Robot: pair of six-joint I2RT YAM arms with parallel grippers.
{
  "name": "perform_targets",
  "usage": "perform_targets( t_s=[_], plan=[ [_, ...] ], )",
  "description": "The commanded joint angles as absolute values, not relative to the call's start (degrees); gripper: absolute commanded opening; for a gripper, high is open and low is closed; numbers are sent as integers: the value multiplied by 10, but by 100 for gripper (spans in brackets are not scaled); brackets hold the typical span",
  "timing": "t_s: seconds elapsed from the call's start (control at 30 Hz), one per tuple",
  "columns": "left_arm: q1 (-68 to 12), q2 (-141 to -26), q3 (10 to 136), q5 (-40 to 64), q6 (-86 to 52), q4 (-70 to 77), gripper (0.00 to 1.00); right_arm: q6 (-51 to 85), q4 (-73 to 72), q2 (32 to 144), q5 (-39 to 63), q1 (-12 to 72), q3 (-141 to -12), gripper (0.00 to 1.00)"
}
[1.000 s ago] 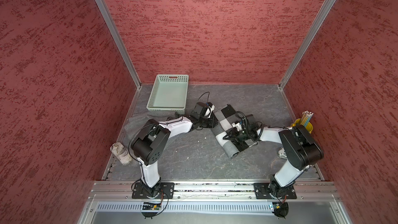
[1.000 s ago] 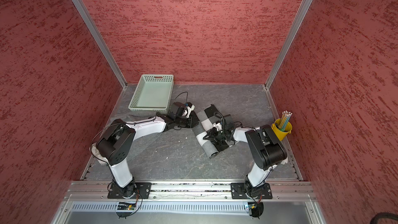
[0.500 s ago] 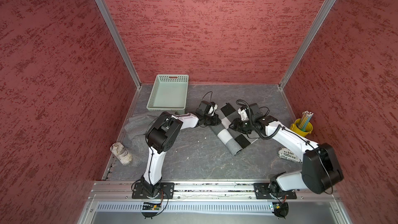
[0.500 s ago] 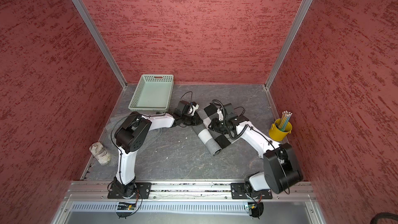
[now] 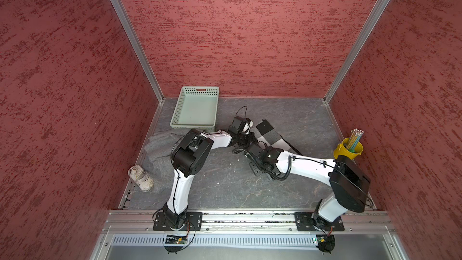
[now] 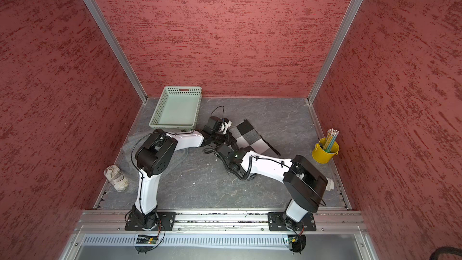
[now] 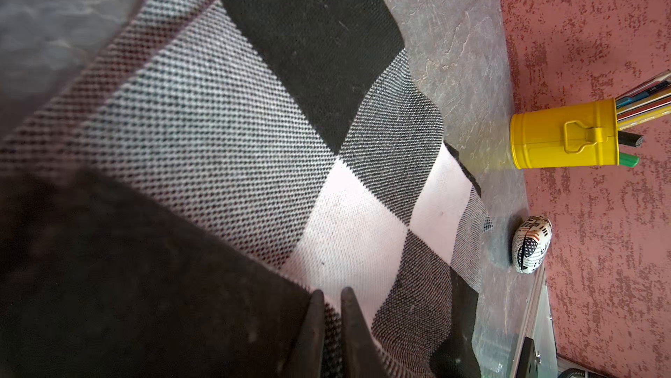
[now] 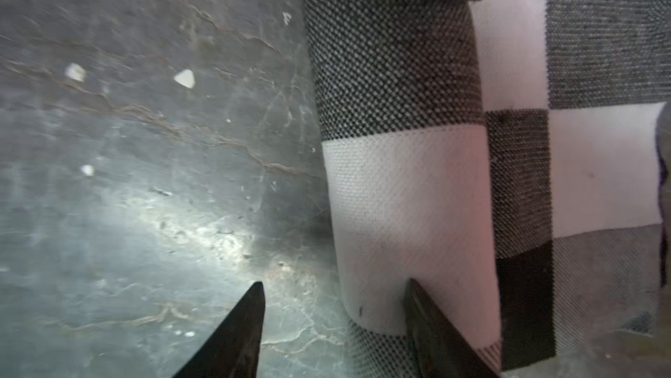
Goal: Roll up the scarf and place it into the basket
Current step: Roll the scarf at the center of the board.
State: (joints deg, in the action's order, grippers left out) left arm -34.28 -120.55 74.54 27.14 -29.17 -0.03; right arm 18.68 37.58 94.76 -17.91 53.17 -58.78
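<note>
**Scarf part-rolled, nothing in the basket yet**

The checked scarf [image 5: 271, 135] lies on the grey table [image 5: 225, 186], near the mint basket [image 5: 192, 127] but apart from it. In the right wrist view one end is wound into a firm roll [image 8: 399, 140], while black, white and grey squares lie flat beside it. The rolling looks perhaps half done, and the lift into the basket is all left. The left gripper [image 7: 331, 321] has its jaws almost together, apparently nipping a fold of cloth, though the close view is too blurred to be certain. The right gripper [image 8: 334, 332] stands apart, one tip over the roll and the other over bare table, holding nothing.
</note>
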Motion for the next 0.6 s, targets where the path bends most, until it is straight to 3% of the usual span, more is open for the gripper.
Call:
perform_targets(
  t_s=[0.0,0.17,0.27,0.4,0.57],
  plan=[
    [-339,-1225,740,265,-292,-36,14,152,376,971,-262,532,-592,67],
    [-336,-1225,747,271,-290,-37,14,141,353,1013,-282,524,-572,71],
    [-332,-1222,754,275,-289,-41,15,144,329,1022,-269,506,-549,68],
    [-316,-1203,757,279,-290,-42,19,146,330,1023,-254,481,-542,50],
    [-282,-1123,731,263,-293,-38,28,177,335,1014,-173,472,-568,8]
  ],
)
